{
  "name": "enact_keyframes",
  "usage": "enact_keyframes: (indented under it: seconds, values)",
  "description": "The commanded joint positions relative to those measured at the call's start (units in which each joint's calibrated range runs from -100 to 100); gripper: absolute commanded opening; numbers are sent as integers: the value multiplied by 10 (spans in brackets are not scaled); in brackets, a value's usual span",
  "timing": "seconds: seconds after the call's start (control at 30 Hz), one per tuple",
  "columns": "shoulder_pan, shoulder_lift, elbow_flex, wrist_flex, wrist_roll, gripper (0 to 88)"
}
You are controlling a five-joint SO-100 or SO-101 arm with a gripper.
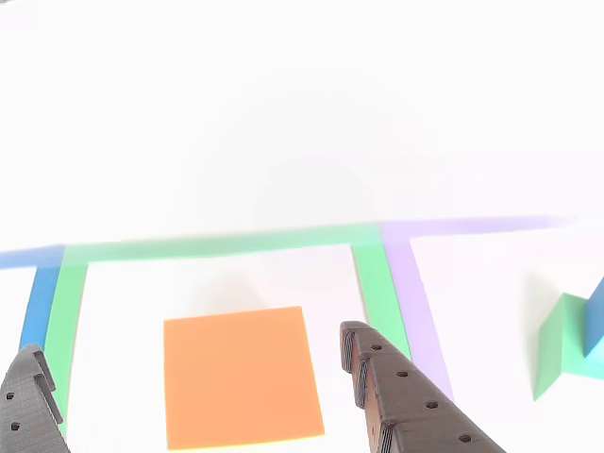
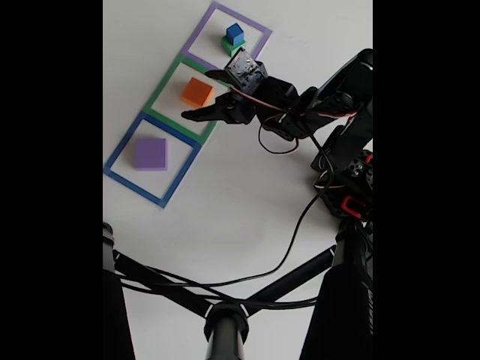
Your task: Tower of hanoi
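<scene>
So the gripper (image 1: 189, 377) is spread wide open, holding nothing, either side of the orange cube (image 1: 241, 376) inside the green outline (image 1: 377, 283), near the table's (image 2: 247, 217) far edge.

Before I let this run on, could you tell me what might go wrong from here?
The open claw straddles the orange cube loosely, so closing off-centre might twist it. The blue cube sits atop the green cube nearby; a swing could topple it.
</scene>
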State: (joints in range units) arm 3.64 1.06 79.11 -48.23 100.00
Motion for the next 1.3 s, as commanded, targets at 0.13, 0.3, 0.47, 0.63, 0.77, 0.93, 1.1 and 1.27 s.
enact_keyframes:
  seconds: [0.13,0.3,0.47,0.63,0.77,0.93,1.1,1.27]
  values:
    - [7,83,-54,-80,0,363]
    - [7,123,-64,-111,0,361]
    - [6,159,-67,-146,0,357]
    - [5,183,-77,-161,0,347]
    - [6,194,-84,-161,0,327]
    - [6,207,-89,-162,0,314]
    - [7,211,-90,-163,0,300]
    - [5,214,-90,-162,0,252]
